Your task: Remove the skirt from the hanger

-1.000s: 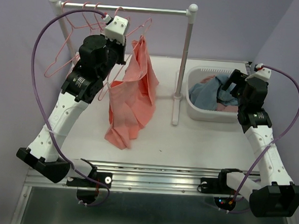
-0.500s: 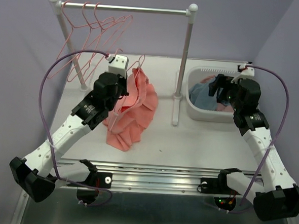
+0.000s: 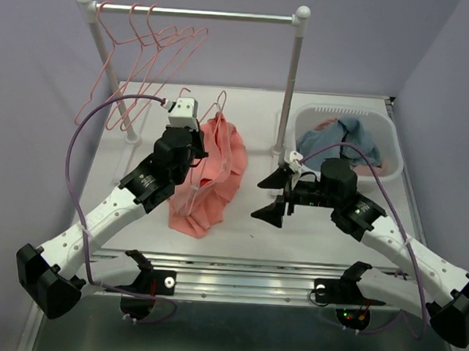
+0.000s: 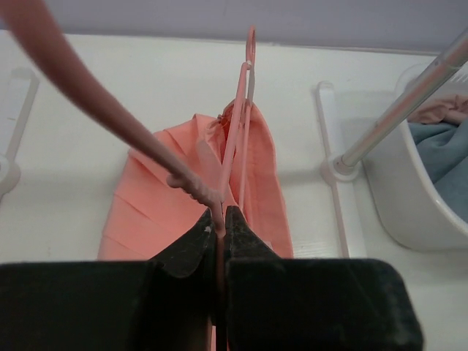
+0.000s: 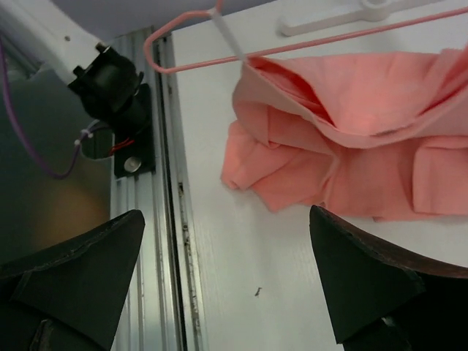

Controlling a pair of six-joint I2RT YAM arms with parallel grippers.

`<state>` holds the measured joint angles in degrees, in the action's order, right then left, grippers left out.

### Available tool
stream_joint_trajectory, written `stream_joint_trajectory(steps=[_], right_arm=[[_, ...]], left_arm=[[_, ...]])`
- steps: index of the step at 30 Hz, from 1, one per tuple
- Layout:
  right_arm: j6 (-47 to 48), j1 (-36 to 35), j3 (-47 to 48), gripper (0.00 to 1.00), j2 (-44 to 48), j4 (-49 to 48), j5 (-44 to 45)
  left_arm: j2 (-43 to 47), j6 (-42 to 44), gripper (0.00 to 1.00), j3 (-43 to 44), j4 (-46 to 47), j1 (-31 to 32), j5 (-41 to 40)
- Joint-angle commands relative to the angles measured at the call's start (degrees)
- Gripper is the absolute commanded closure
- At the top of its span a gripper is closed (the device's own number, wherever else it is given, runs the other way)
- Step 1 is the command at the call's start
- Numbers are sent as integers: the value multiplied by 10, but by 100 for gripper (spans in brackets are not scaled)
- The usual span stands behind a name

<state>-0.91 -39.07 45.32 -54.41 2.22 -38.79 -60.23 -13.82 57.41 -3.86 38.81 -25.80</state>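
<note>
A salmon skirt (image 3: pixel 210 182) hangs over the white table, still threaded on a pink wire hanger (image 3: pixel 221 111) whose hook points toward the back. My left gripper (image 3: pixel 196 157) is above the skirt's top left and shut on the hanger's wire. In the left wrist view the jaws (image 4: pixel 220 212) pinch the hanger (image 4: pixel 238 124) over the skirt (image 4: pixel 161 197). My right gripper (image 3: pixel 266 197) stands open just right of the skirt, facing it, with nothing between its fingers. The right wrist view shows that gripper (image 5: pixel 227 219) over bare table, short of the skirt (image 5: pixel 351 139) and hanger (image 5: pixel 205 63).
A clothes rack's rail (image 3: pixel 196 14) at the back carries several empty pink hangers (image 3: pixel 147 43). Its right post (image 3: pixel 285 107) rises just behind my right gripper. A white basket (image 3: pixel 385 129) of clothes sits back right. The metal front rail (image 3: pixel 244 272) edges the table.
My left arm brought the hanger and skirt down from the rack rail to hang over the table. My right arm swung from the basket to the skirt's right side, staying open.
</note>
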Motion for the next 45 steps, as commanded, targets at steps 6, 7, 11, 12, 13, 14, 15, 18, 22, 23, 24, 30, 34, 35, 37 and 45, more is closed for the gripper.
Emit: stream_joint_trajectory(steps=[6,7,11,12,13,14,15,18,22,23,24,30,34,35,37,45], right_arm=[[118,-127,49,0,-134,-104,51],[131,-132,55,0,-148,-110,56],[160,-146,86,0,-219,-156,79],[170,-152,98,0,-242,-163,80],[171,-157,105,0,-254,-174,78],[173,-157,110,0,-263,-181,79],[176,-162,121,0,-273,-186,81],[181,-167,135,0,-298,-188,103],[184,-173,137,0,-299,-182,104],[186,-173,137,0,-295,-178,101],[190,-173,138,0,-286,-166,103],[207,-173,142,0,-254,-137,106],[215,-173,146,0,-256,-136,107],[216,-173,154,0,-264,-130,113],[217,-173,165,0,-276,-123,115],[217,-173,218,0,-349,-105,87]], left_arm=[[19,5,100,38,83,23,-1],[20,6,100,38,83,24,-2],[30,7,100,31,84,29,7],[33,7,100,27,85,30,8],[38,6,100,25,85,32,8],[40,6,100,24,85,32,8],[42,6,100,21,85,32,8],[49,6,100,17,86,34,10],[56,7,100,6,89,34,7],[56,9,100,5,89,34,7],[54,12,100,4,90,34,5],[47,13,100,7,86,34,-4],[47,13,100,9,88,34,4],[48,15,100,10,87,35,10],[48,15,100,9,87,34,15],[51,5,100,8,98,35,46]])
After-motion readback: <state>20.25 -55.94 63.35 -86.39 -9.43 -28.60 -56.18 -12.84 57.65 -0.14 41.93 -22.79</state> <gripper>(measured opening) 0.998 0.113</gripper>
